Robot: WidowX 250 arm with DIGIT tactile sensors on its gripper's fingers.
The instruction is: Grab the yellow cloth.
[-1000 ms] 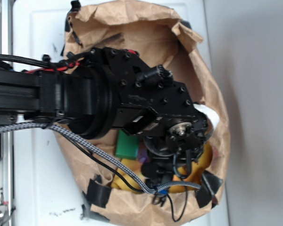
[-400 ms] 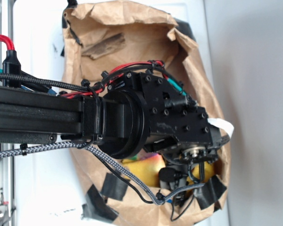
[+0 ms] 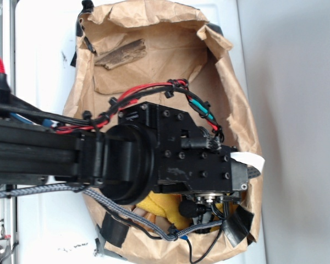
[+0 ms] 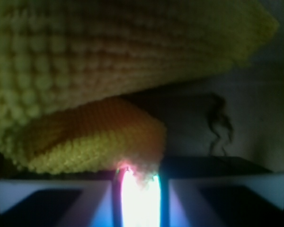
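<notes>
Item: bright yellow ribbed fabric cloth (image 3: 164,209), lying in the lower part of the crumpled brown paper lining (image 3: 154,60), mostly hidden beneath the black robot arm wrist housing (image 3: 198,165).

Gripper: black gripper (image 4: 137,201), seen in the exterior view and in the wrist view. The cloth (image 4: 99,94) fills most of that frame, a folded edge drooping onto the bright gap between the two finger blocks. Whether the jaws are closed on fabric or merely touching it cannot be told; the gap appears narrow.

Step in hand, judged: securing the pinch. Done well, the fold sits fully between the fingers before closing, the squeeze is firm enough that the soft weave does not slip, and the lift goes straight up, clear of the lining's walls.

Orientation: bunched and folded. In the exterior view the exposed strip runs diagonally from upper left to lower right; true long axis uncertain.
</notes>
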